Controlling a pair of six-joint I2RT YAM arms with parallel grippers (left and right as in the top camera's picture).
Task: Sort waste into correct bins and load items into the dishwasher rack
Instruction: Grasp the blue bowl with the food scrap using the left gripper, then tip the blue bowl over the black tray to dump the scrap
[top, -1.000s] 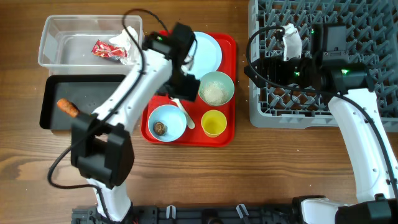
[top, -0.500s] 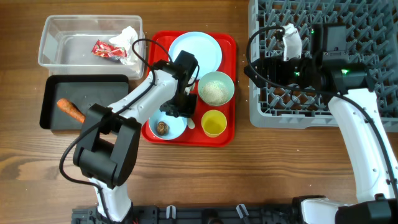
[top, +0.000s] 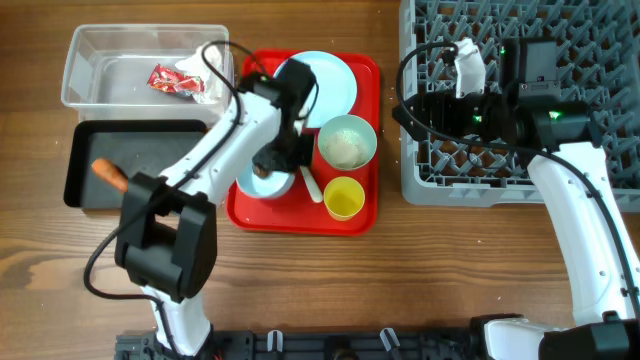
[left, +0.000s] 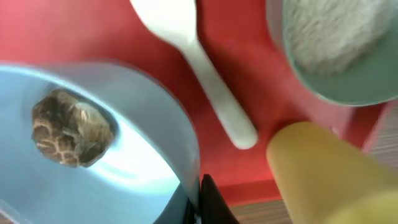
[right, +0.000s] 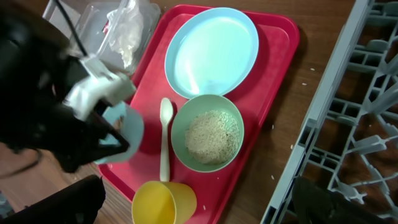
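Overhead, napkin (top: 200, 68) and wrapper (top: 166, 79) lay in the far-left-corner clear tub (top: 90, 95), carrot (top: 108, 173) in the black tray (top: 150, 140), rack (top: 600, 40) unloaded; left-wrist view: left gripper (left: 202, 202) clamped the light blue bowl (left: 124, 155) holding the brown lump (left: 71, 134); right-wrist view: right gripper (right: 196, 190) jaws apart, empty.

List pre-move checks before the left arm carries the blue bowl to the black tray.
1. Left end effector pinching bowl rim: ok.
2. Lump inside bowl: ok.
3. Spoon apart from bowl: ok.
4. Black tray has bare floor beside carrot: ok.
5. Right end effector by rack, off the path: ok.
6. Grip firmness: cannot tell.
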